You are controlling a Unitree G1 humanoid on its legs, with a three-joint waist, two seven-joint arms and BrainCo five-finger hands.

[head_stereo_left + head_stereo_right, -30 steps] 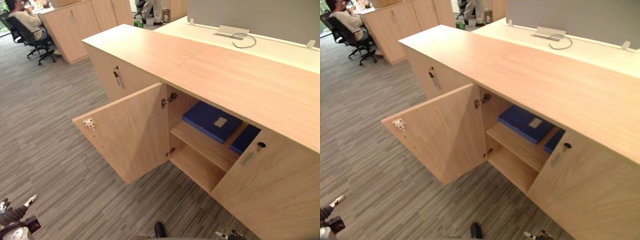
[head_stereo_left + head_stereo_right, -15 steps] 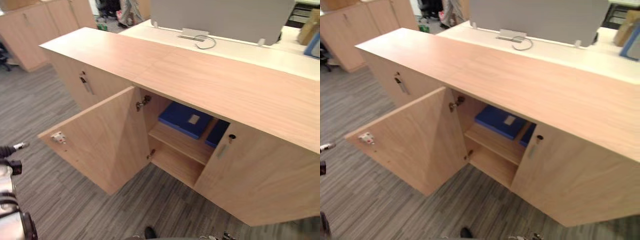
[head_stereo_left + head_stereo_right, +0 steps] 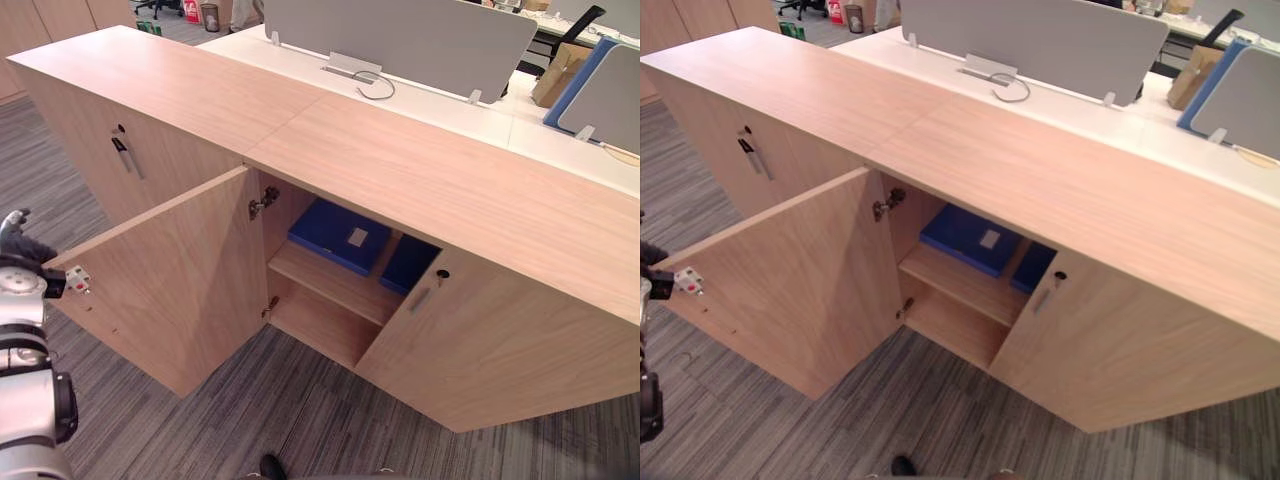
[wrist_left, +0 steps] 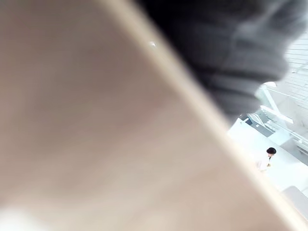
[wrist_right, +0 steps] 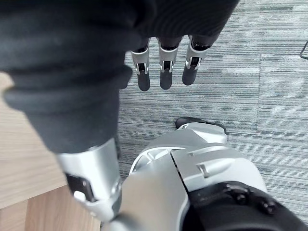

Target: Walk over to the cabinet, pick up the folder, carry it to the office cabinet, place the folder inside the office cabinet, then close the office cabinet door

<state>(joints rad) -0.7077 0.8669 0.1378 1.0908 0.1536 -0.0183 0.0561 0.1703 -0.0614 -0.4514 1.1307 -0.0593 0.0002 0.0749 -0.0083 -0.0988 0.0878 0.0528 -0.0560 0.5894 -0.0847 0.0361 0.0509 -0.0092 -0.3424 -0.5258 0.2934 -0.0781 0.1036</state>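
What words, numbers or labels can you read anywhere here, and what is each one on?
No text here can be read.
The pale label on the blue folder inside the cabinet: too small to read.
The red thing on the far floor: any print is too small to read.
The open door: no text on it.

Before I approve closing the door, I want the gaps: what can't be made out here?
1. Second blue folder: mostly hidden behind the shut right door, eye views.
2. Lower shelf: its right part is hidden behind the same door.
3. Whether the left hand touches the open door: eye views cut it at the edge, left wrist view blurred.
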